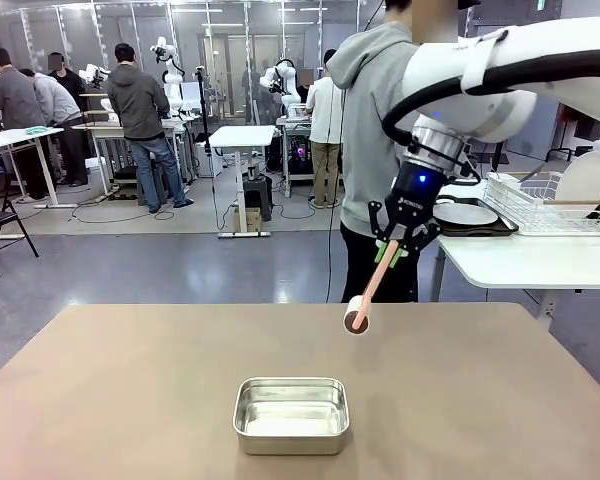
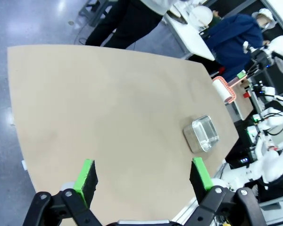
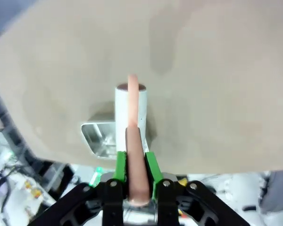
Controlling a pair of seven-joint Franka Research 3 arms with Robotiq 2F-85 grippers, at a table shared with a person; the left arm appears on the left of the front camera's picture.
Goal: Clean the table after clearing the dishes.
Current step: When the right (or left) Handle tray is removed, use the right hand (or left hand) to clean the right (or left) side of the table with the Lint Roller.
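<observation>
Now my right gripper (image 1: 393, 252) pinches the light roller (image 1: 357, 319) by its stiff handle, above the pan (image 1: 290, 442). My left gripper (image 2: 142, 170) is spread.

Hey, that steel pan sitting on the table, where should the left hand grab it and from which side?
Probably the near long wall of the steel pan, from above: it sits flat and open-topped on the table, so one finger of the open left hand can drop inside and one outside, pinching the thin rim.

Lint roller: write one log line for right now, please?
right gripper shut on lint roller | held above table | left gripper open | pan on table
</observation>
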